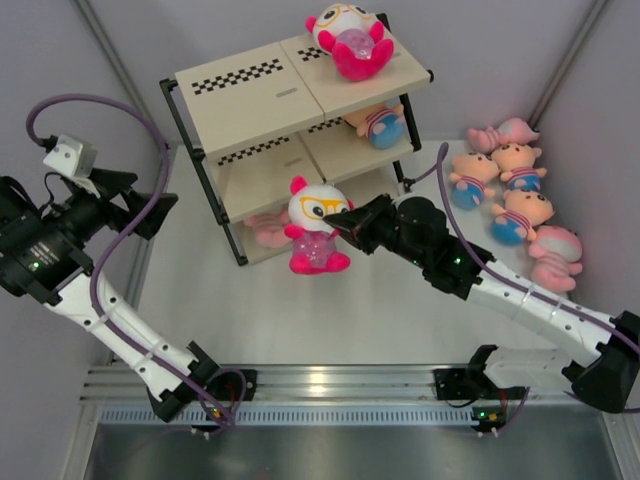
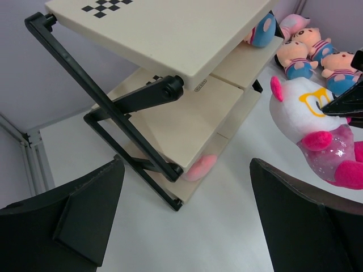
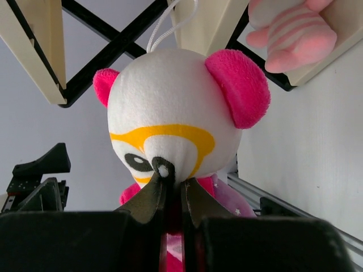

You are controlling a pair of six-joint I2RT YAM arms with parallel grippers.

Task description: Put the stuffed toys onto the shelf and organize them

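Centre frame, before the beige black-framed three-tier shelf [image 1: 250,95], the right gripper [image 1: 338,218] clamps the face of the white-faced, hot-pink plush toy [image 1: 315,245]. The toy's long axis runs up-down, head toward the shelf. At far left, the left gripper [image 1: 135,200] has its fingers apart.

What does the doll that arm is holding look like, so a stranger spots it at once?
Find the three-tier shelf. Just in front of its lower boards is a white-faced doll with yellow glasses and a hot-pink body, its face pinched by the right tool. Its twin lies on the top board; this one is off the shelf.
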